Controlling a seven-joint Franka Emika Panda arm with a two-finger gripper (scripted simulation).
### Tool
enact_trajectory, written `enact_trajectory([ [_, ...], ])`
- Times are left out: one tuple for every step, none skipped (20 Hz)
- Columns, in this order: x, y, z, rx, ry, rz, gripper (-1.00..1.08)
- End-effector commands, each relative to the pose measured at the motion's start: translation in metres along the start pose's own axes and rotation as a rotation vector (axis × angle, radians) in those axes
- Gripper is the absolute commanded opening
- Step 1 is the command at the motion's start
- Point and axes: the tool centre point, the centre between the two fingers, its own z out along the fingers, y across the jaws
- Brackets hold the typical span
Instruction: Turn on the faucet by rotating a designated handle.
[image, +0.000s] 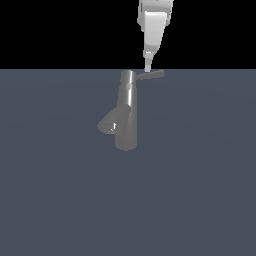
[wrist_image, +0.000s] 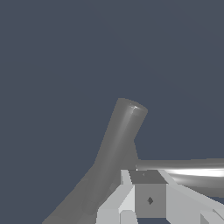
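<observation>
The grey shiny faucet (image: 126, 112) stands upright on the floor, with its stubby spout (image: 107, 125) angled down toward the exterior view's left. The handle (image: 151, 76), a thin rod, sticks out of the top cap toward the exterior view's right. My gripper (image: 148, 67) comes down from above, and its narrow tip is at the rod close to the cap. Its fingers look pressed together with nothing between them. In the wrist view the faucet body (wrist_image: 118, 144) runs away from the camera. The bright handle (wrist_image: 188, 168) lies just beyond my gripper (wrist_image: 148, 192).
A flat blue-grey floor (image: 200, 190) surrounds the faucet on all sides. Nothing else stands on it. Above the floor's far edge the background is black.
</observation>
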Motion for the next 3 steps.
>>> enact_trajectory([
  [0.0373,-0.0046,0.0083,-0.010,0.007,0.044,-1.00],
  [0.0415,-0.0070,0.0093,-0.010,0.007,0.046,-1.00],
  [0.0415,-0.0070,0.0093,-0.010,0.007,0.046,-1.00],
])
